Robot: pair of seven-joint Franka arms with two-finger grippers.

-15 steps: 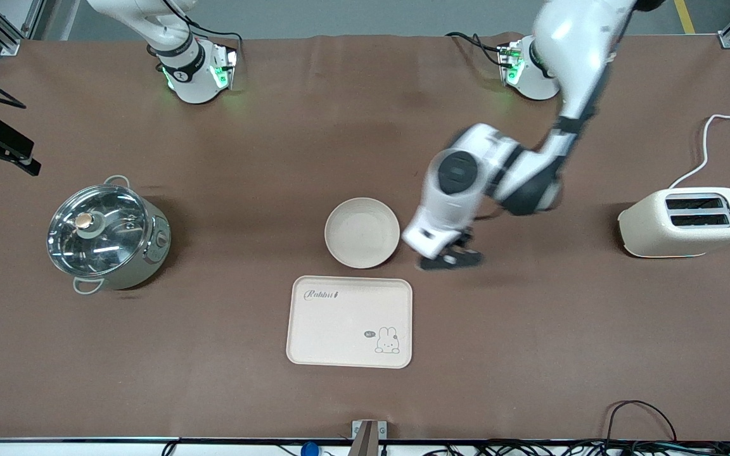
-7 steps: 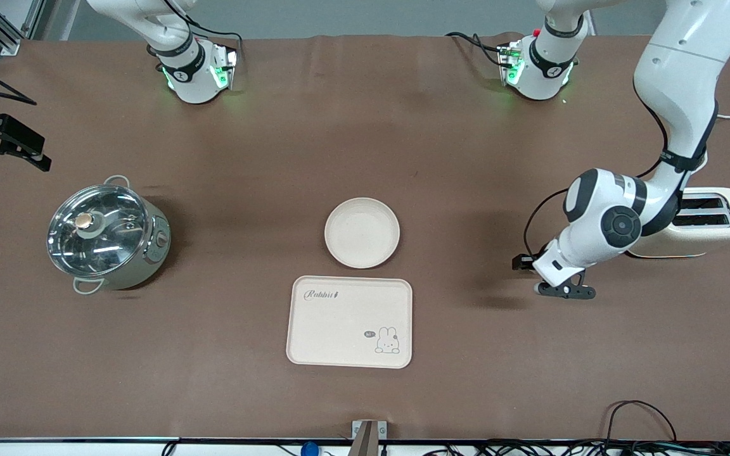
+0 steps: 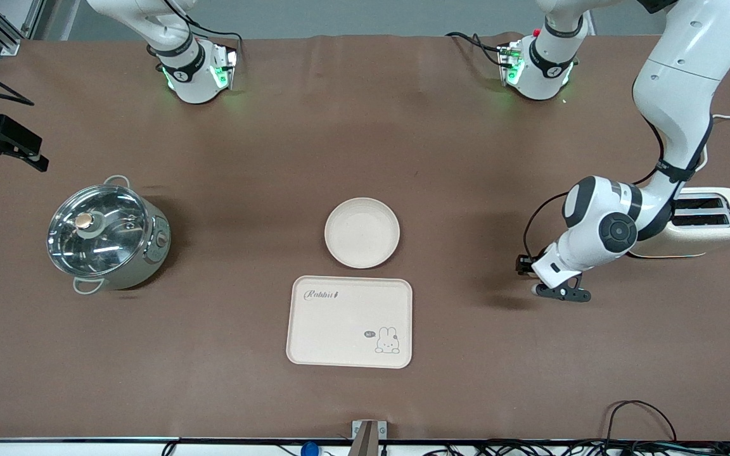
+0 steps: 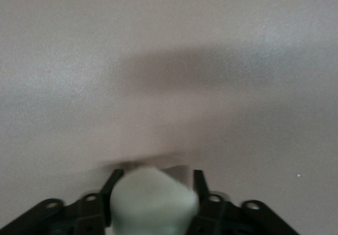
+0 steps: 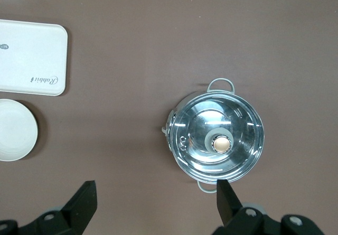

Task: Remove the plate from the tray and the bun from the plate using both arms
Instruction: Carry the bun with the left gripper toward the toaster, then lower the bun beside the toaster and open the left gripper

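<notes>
The round cream plate (image 3: 362, 232) lies on the brown table, just farther from the front camera than the rabbit tray (image 3: 349, 322); it also shows in the right wrist view (image 5: 13, 137). My left gripper (image 3: 558, 291) hangs low over bare table between the plate and the toaster. It is opening around the pale bun (image 4: 153, 198), which fills the gap between its fingers in the left wrist view, where the gripper (image 4: 156, 185) points at bare table. My right gripper (image 5: 156, 193) is open and empty, high above the table near the pot; it shows at the edge of the front view (image 3: 4, 142).
A steel pot with a glass lid (image 3: 106, 237) stands toward the right arm's end; it also shows in the right wrist view (image 5: 216, 142). A cream toaster (image 3: 729, 234) stands toward the left arm's end, partly covered by the left arm. The tray shows in the right wrist view (image 5: 29, 58).
The left arm swung from beside the plate toward the toaster end, then shifted only slightly. The plate, tray and pot stayed put. The right gripper barely moved.
</notes>
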